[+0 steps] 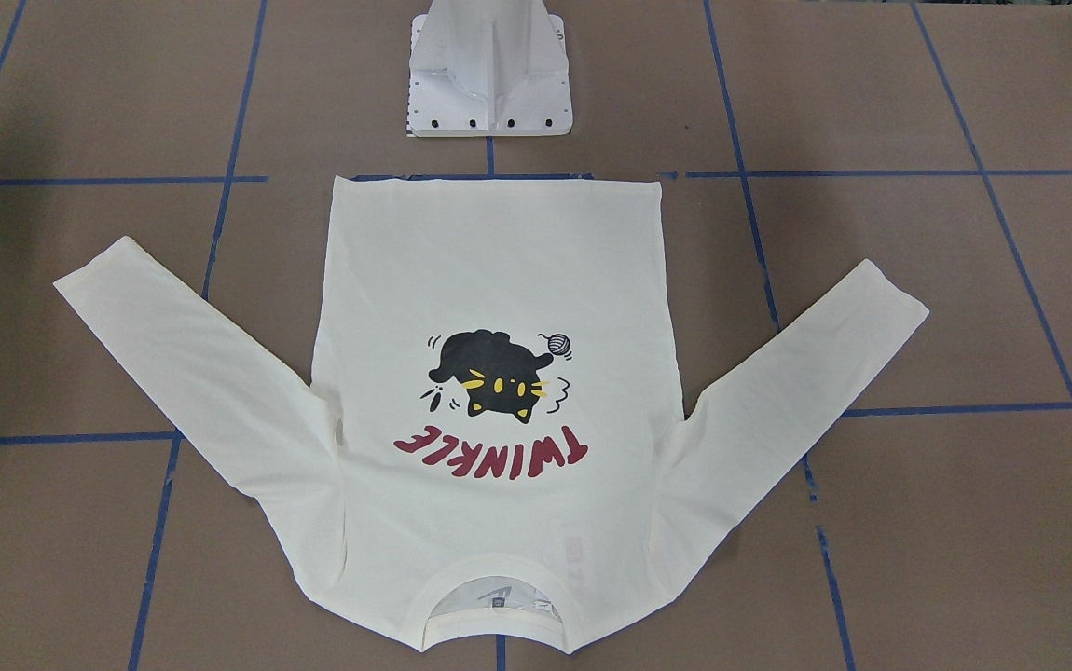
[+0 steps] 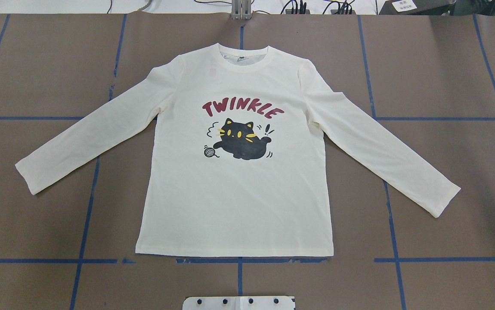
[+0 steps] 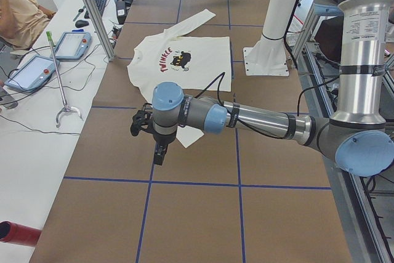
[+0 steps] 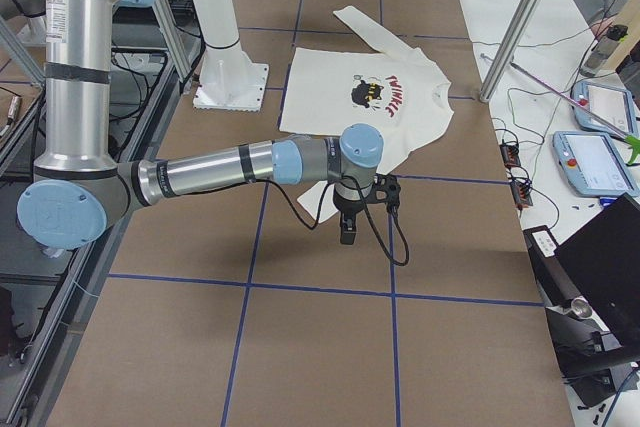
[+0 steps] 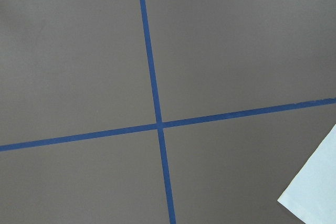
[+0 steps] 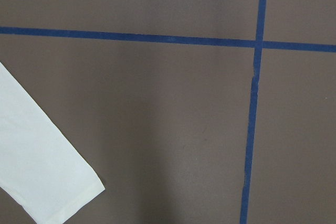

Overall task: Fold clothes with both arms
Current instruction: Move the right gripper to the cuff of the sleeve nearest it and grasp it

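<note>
- The shirt lies flat in the middle of the table, print up, collar toward the edge far from the robot.
- Nothing is folded yet.
- The left claw and right claw hover near the cuffs; I cannot tell whether they are apart or together.

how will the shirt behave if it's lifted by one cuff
The shirt lies thin and flat on the table, so it is probably floppy and light: lifted by one cuff, it would likely drape and trail. Pushed, the soft cloth would probably bunch and wrinkle rather than slide whole.
</note>
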